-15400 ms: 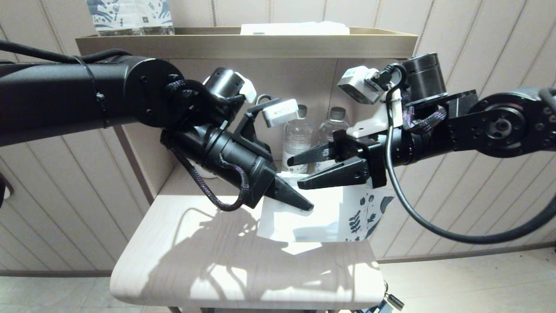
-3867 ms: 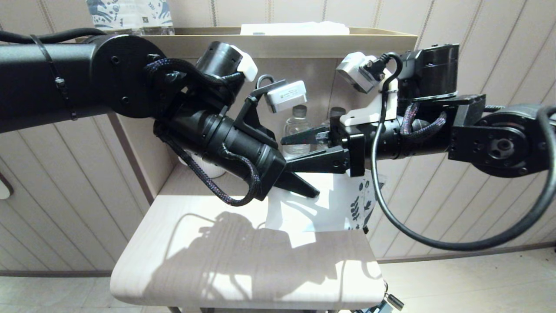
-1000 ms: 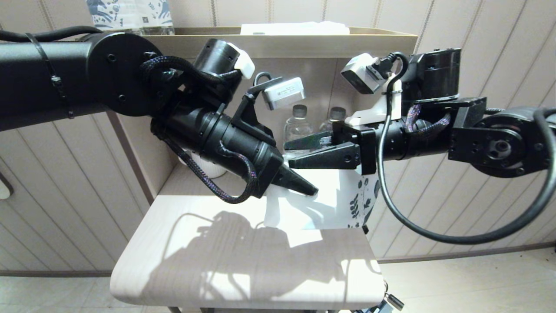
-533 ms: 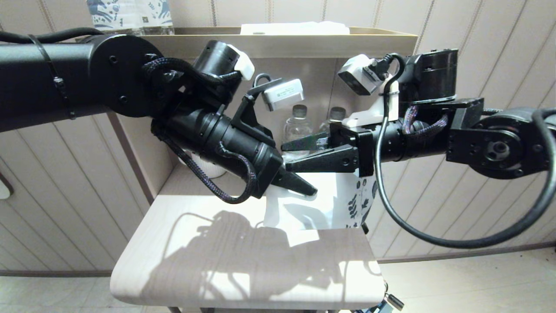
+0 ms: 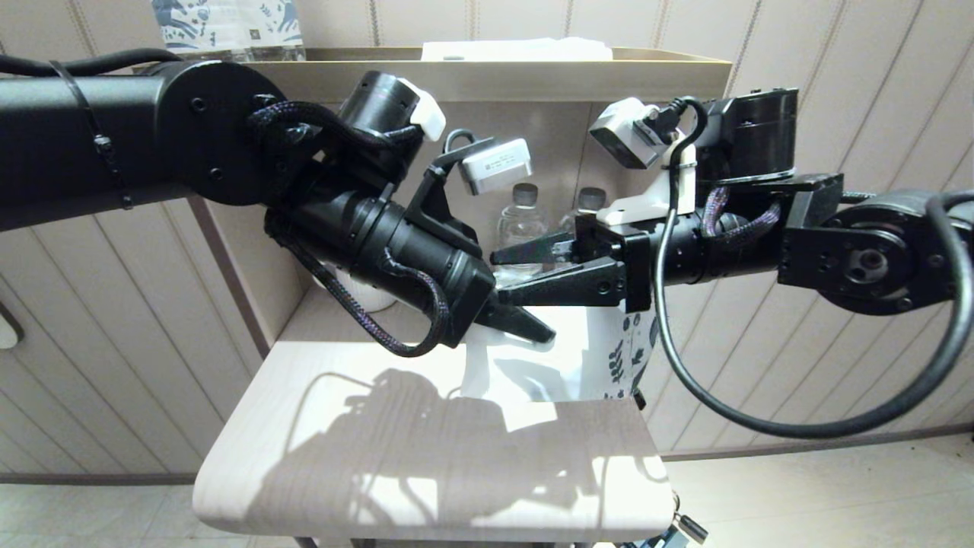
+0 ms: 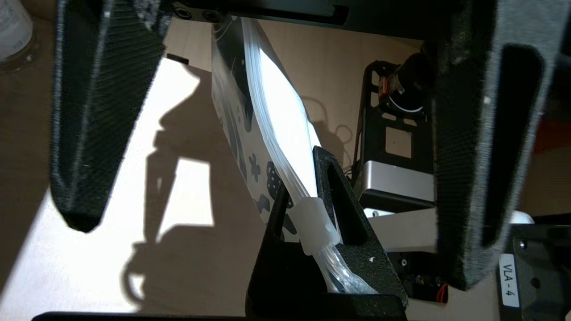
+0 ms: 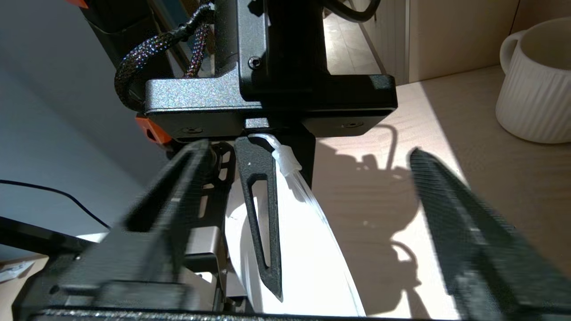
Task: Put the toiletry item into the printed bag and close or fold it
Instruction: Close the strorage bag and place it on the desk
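Left gripper (image 5: 533, 329): jaws pinched narrow on the printed bag's (image 5: 609, 358) top edge beside its zip slider (image 6: 315, 220). Bag is held hanging above the desk (image 5: 426, 464), at the desk's 2 o'clock. Right gripper (image 5: 508, 275): jaws spread wide, straddling the bag's edge. Toothbrush hidden; bag contents cannot be made out. White mug (image 7: 537, 84) beyond.

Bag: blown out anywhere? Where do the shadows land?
Head view: sun washes out the bag, its print showing only at the right edge; hard shadows cross the table. Left wrist view: the bag's lit side glares white, with shadows on the table. Right wrist view: the bag glares too; the mug stands in shade.
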`<state>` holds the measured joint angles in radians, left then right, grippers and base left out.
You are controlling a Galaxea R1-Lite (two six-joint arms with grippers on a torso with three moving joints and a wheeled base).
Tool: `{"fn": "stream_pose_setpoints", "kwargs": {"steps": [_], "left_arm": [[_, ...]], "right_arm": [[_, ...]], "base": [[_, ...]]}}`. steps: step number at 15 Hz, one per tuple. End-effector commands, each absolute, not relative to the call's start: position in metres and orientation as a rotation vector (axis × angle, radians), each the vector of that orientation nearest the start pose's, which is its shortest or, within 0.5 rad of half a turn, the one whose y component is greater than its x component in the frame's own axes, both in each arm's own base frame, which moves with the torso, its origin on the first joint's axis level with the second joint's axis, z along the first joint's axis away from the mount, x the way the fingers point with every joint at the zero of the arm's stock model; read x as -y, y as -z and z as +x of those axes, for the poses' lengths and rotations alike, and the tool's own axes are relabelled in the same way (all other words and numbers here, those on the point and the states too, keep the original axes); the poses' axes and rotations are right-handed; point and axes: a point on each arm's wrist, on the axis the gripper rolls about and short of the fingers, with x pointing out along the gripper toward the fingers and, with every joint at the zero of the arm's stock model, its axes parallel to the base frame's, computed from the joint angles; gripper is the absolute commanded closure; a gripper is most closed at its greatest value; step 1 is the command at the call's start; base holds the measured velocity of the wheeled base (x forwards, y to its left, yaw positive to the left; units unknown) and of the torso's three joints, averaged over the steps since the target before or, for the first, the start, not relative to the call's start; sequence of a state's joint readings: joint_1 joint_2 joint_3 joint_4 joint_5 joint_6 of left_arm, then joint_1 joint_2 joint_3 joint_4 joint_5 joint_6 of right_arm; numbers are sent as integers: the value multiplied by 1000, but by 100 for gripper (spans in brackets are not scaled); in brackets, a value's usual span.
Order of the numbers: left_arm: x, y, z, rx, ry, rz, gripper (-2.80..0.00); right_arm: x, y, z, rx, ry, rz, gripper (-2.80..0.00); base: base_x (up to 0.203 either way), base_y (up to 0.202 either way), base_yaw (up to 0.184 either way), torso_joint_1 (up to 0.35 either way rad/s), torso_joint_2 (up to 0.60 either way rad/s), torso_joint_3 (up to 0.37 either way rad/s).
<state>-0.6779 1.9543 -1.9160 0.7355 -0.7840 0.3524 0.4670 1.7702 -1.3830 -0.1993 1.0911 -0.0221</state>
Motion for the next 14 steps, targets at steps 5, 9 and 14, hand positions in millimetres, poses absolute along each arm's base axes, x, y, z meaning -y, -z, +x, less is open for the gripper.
{"fn": "stream_pose_setpoints", "kwargs": {"steps": [5,9,14], "left_arm": [[237,-280,269,-591,1517,227,0],[237,-279,270,-588,1514,227,0],[237,-280,270,-587,1514,227,0]], "right_arm": [[-171,-279,294,-183,-1565,46,0],[-171,-279,294,-183,-1566,46,0],[-171,-279,295,-184,-1565,46,0]], "base": [[0,0,0,0,0,0],[0,0,0,0,0,0],[0,0,0,0,0,0]]}}
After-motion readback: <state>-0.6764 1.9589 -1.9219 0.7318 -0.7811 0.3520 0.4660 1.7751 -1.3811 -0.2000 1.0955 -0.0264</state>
